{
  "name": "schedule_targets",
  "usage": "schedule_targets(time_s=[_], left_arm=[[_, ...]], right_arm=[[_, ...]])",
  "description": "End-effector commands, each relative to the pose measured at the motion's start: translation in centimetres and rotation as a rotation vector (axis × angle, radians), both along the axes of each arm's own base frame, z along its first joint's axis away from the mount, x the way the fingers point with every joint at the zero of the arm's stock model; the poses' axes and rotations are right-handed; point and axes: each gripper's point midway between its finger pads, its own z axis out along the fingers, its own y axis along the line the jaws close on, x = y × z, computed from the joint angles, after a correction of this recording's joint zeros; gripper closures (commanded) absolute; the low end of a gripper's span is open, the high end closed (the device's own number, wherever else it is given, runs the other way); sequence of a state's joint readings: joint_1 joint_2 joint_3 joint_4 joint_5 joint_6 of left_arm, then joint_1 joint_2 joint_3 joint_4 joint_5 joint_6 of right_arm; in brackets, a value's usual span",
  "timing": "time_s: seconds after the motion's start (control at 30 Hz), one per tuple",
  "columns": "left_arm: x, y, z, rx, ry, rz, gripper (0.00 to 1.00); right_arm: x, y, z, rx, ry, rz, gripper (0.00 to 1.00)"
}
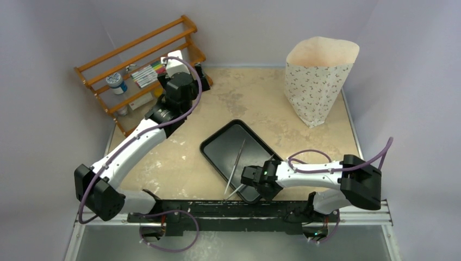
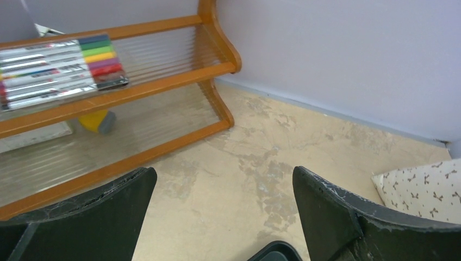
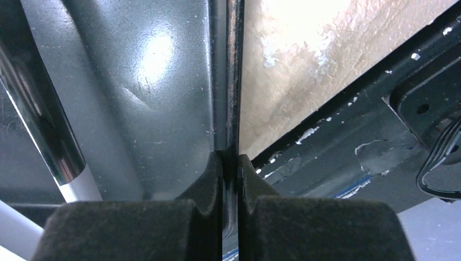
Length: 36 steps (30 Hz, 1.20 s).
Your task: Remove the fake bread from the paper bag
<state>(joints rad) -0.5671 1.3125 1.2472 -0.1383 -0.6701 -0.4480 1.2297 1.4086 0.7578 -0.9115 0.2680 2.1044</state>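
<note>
The paper bag (image 1: 318,81) stands upright and open at the back right, off-white with small dark marks and peach inside; a corner of it (image 2: 424,190) shows in the left wrist view. The fake bread is hidden. My left gripper (image 1: 175,61) (image 2: 222,171) hangs open over bare table beside the wooden rack, far left of the bag, with nothing between its fingers. My right gripper (image 1: 247,176) (image 3: 230,157) is low at the front, shut on the near rim of the black tray (image 1: 209,149) (image 3: 152,81).
Metal tongs (image 1: 235,166) (image 3: 38,125) lie in the tray. A wooden rack (image 1: 136,60) (image 2: 163,81) at the back left holds a pack of coloured markers (image 1: 147,73) (image 2: 54,65) and a small jar (image 1: 116,82). Walls enclose the table on three sides.
</note>
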Motion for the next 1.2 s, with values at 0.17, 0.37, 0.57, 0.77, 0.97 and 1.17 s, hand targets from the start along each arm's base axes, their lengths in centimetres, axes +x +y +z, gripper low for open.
schedule_targets(time_s=[0.17,0.37,0.57,0.77,0.97,1.17], left_arm=[[4.6,-7.3,1.0,-0.073,-0.035,-0.239,0.0],[7.0,-12.1,2.7,-0.147,-0.048,-0.37,0.0],[7.9,-15.5,5.3,-0.151,-0.097,-0.466,0.0],[8.4,-19.7,6.7,-0.182,-0.129,-0.57,0.0],[7.6,-18.9,5.0,-0.148,-0.101,-0.553,0.0],[8.0,-19.0,3.8,-0.133,-0.088,-0.55,0.0]], right_arm=[[-0.7,-1.7,-0.3,-0.004,-0.05,-0.527,1.0],[-0.3,-1.6,-0.5,0.046,-0.073,-0.55,1.0],[1.5,-1.1,0.0,0.111,-0.083,-0.638,1.0],[5.5,-1.9,0.1,0.197,-0.169,-0.772,1.0],[8.2,-3.5,0.4,0.193,-0.261,-0.844,1.0],[9.7,-6.5,0.9,0.172,-0.32,-0.94,1.0]])
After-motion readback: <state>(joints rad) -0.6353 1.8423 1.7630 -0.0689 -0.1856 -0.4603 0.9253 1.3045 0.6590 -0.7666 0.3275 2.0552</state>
